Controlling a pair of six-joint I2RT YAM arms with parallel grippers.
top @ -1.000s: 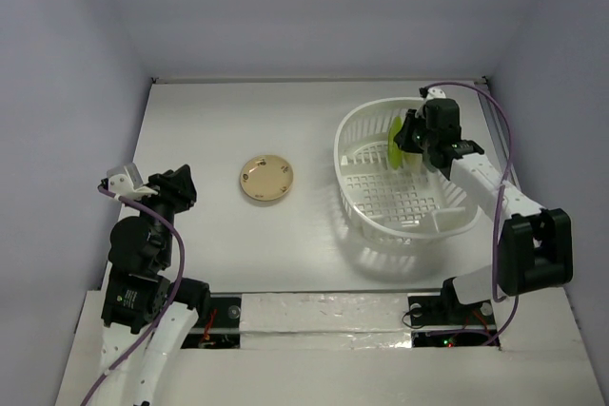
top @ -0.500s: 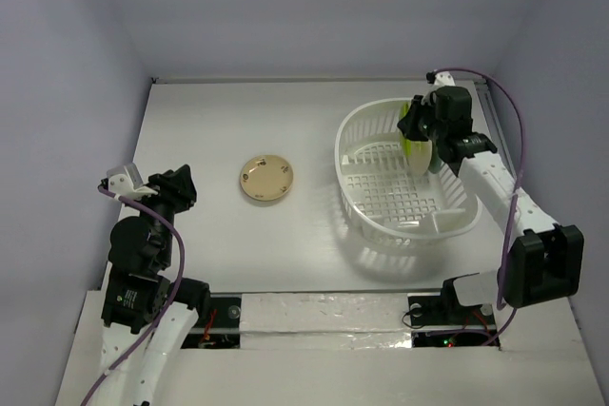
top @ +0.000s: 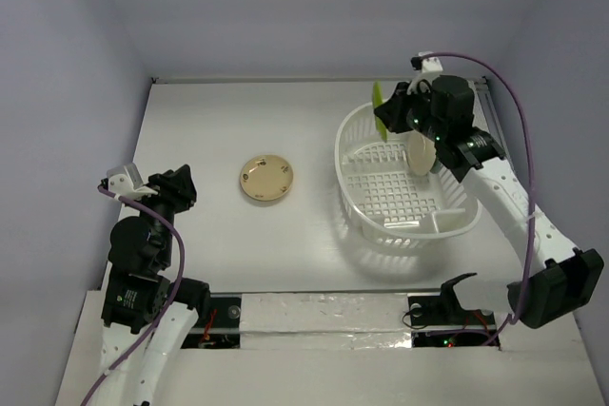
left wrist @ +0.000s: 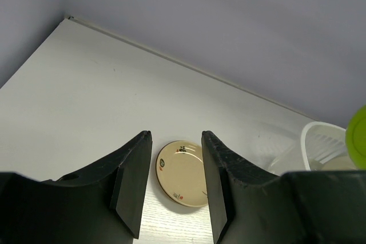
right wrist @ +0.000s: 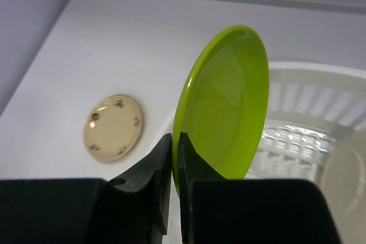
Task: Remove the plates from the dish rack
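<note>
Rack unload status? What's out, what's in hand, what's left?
Done: one tan plate lies flat on the table, left of the dish rack. In hand: the right gripper is shut on the lime green plate, holding it upright over the rack's far rim. Left: a cream plate leans inside the rack; a grey-green one shows behind it. The left gripper is open, holding nothing.

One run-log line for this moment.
right gripper: shut on green plate, on edge over rack rim | left gripper: open, empty | cream and grey-green plates: in rack | tan plate: flat on table

Top looks down; wrists share tabletop plate (left wrist: pixel 183 174)
</note>
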